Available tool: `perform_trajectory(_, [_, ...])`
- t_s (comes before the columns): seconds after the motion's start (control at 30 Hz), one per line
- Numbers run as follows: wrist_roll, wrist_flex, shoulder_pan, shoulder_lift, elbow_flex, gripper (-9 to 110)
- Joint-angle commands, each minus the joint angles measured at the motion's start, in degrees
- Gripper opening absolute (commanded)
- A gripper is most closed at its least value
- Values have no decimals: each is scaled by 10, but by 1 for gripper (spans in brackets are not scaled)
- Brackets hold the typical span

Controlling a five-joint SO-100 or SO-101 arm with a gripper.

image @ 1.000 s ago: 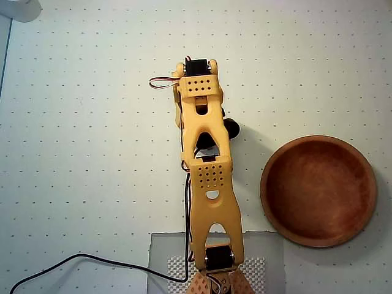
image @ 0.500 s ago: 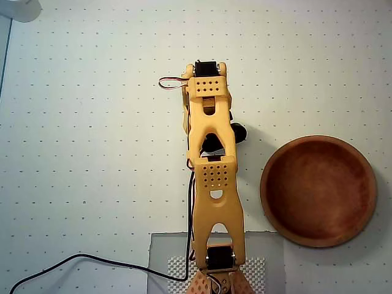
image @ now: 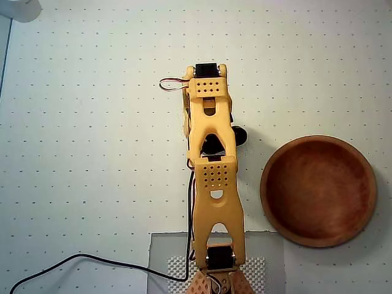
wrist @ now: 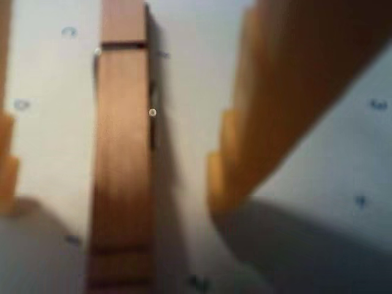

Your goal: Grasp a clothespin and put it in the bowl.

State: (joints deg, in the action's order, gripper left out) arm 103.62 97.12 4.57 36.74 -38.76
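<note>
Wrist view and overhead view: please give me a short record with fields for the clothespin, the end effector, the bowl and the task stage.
clothespin: lies flat on the dotted white table, between the two fingers in the wrist view; hidden under the arm in the overhead view
end effector: open, fingers on either side of the clothespin, gap visible on the right side
bowl: empty, reddish-brown, right of the arm in the overhead view
task stage: clothespin not yet gripped

Clothespin (wrist: 121, 153) lies between the tool's (wrist: 110, 196) spread fingers; bare bench separates it from each
</note>
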Motion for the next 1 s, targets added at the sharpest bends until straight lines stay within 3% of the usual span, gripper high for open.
perform_trajectory(0.0, [4,9,3,30,4,21])
perform_trajectory(0.13, [-2,8,2,30,4,19])
perform_trajectory(0.5, [-4,8,1,31,6,0])
perform_trajectory(0.97, [-4,11,4,152,-2,-3])
